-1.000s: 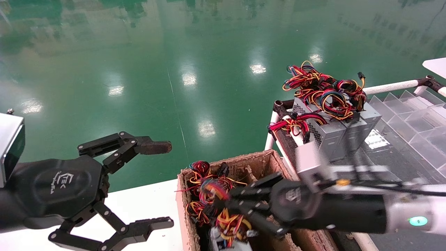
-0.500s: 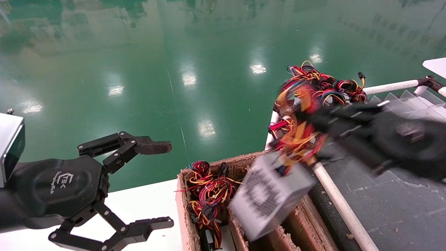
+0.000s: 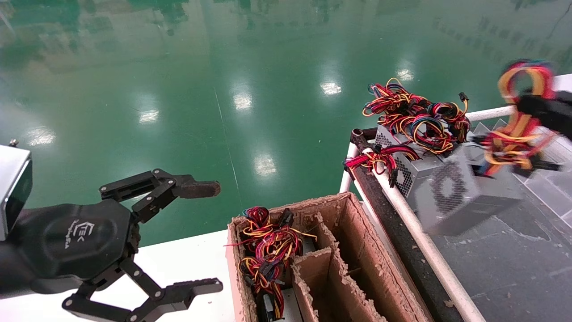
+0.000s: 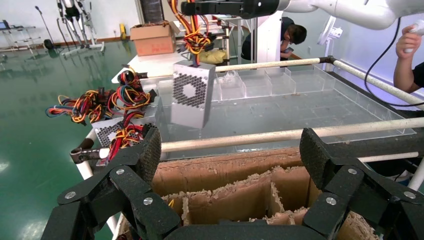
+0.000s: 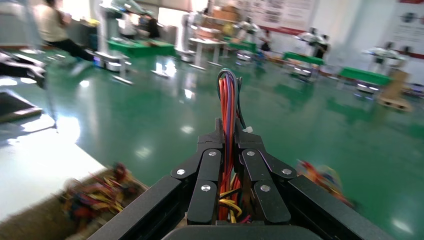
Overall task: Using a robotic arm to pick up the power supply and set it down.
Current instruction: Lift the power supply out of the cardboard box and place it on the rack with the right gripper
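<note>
The power supply, a silver-grey box with a round mesh grille, hangs tilted in the air over the dark trolley top. It hangs from its bundle of red, yellow and blue wires. My right gripper is shut on that bundle at the far right, with the wires pinched between its fingers. In the left wrist view the power supply dangles under the right gripper. My left gripper stays open at the near left, holding nothing.
A cardboard box with torn dividers stands in front of me, a wire bundle in its left cell. More power supplies with tangled wires sit at the trolley's far corner, behind a white rail. Clear plastic bins line the trolley's back.
The right gripper has pulled the power supply up out of the cardboard box and swung it right and upward over the trolley. The left arm has not moved.
</note>
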